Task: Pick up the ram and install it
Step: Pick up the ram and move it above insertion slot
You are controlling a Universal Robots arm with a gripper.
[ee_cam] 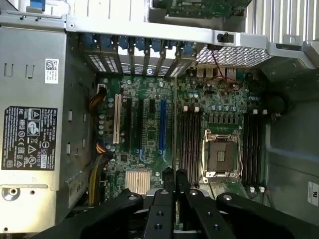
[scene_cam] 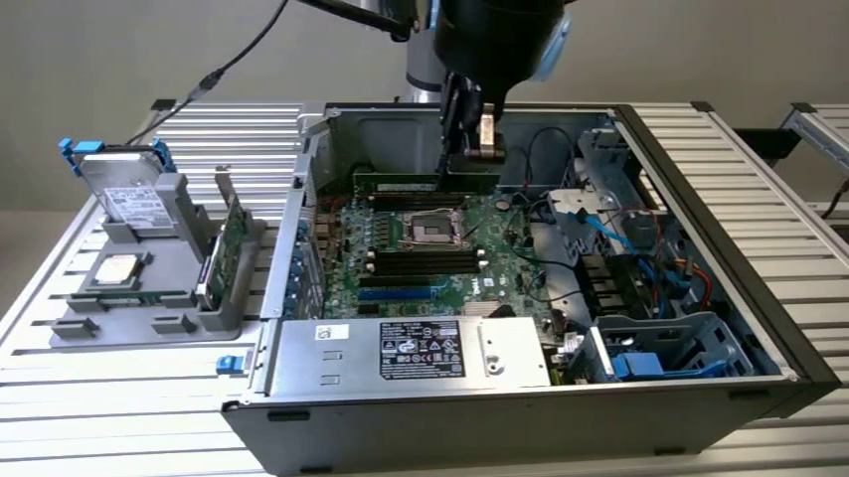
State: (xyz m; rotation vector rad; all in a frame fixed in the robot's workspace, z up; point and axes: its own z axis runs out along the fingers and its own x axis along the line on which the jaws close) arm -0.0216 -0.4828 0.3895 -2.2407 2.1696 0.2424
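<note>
Ram point(scene_cam: 405, 184): long green stick held in the claw, reaching out sideways from its fingertips.
Claw point(scene_cam: 484, 152): closed near the middle of the ram, hanging inside the open computer case point(scene_cam: 723, 214).
Motherboard point(scene_cam: 511, 248): lies below the claw.
Memory slots point(scene_cam: 422, 261): black, below the claw, beside the processor socket point(scene_cam: 435, 228).

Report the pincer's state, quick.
Pincer: closed, holding the ram.
</note>
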